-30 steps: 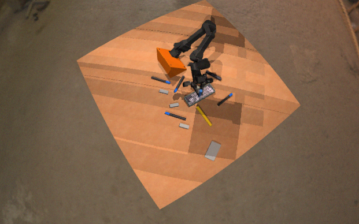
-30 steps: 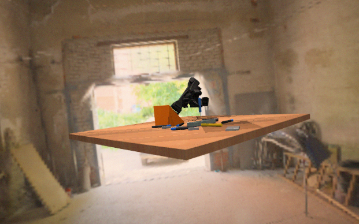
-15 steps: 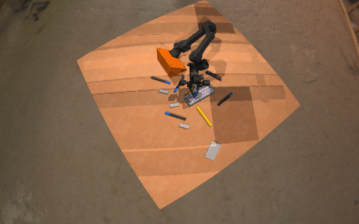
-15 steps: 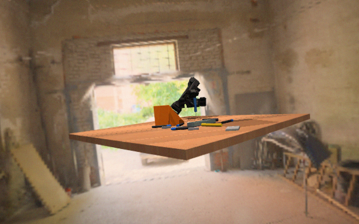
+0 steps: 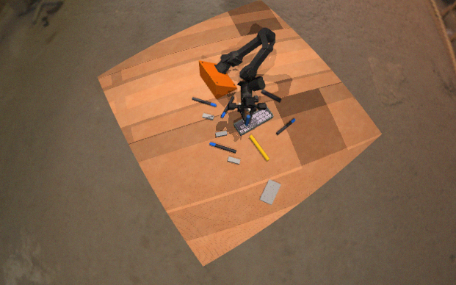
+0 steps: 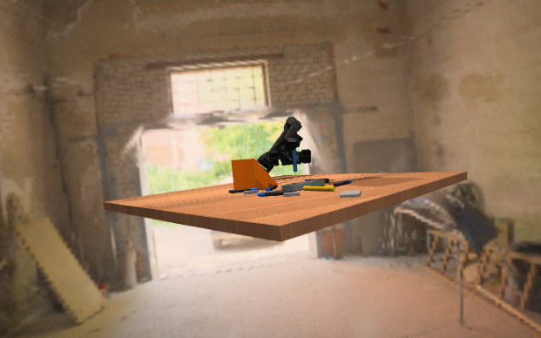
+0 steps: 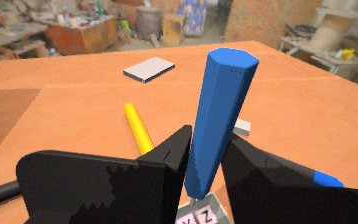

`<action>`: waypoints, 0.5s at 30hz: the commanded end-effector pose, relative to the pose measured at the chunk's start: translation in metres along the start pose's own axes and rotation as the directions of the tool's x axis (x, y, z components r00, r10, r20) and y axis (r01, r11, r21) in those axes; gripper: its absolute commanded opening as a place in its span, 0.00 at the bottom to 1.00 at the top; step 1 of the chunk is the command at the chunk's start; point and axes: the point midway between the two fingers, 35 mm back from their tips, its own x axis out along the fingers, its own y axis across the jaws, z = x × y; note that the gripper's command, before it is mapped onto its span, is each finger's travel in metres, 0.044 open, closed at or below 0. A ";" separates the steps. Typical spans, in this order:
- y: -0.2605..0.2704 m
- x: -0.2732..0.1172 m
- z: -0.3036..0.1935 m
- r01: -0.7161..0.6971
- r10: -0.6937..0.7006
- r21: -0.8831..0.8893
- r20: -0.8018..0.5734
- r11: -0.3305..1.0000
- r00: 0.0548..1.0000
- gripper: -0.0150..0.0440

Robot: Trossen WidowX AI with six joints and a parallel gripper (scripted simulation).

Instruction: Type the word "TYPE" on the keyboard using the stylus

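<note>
The blue stylus (image 5: 247, 119) (image 6: 294, 161) (image 7: 217, 115) stands nearly upright in my gripper (image 5: 247, 110) (image 6: 294, 157) (image 7: 205, 133), which is shut on it. Its thin tip points down. In the exterior view the tip is a little above the grey keyboard (image 5: 263, 117) (image 7: 222, 206). In the wrist view a key marked Z (image 7: 206, 215) and part of another key, seemingly Y, show just below the tip. The black fingers hide most of the keyboard in that view, so the exact key under the tip is hard to tell.
A yellow stick (image 5: 259, 148) (image 6: 319, 188) (image 7: 139, 129) lies in front of the keyboard. Several blue-ended black pens (image 5: 222, 148) (image 5: 286, 126) and small grey blocks (image 5: 233, 160) (image 5: 221, 134) lie around it. A grey slab (image 5: 270, 192) (image 6: 350, 193) (image 7: 149, 69) lies farther out. An orange wedge (image 5: 215, 78) (image 6: 249, 174) is at the arm's base.
</note>
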 end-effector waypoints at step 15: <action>-0.002 0.006 -0.023 0.009 -0.009 0.005 -0.005 1.000 1.000 0.34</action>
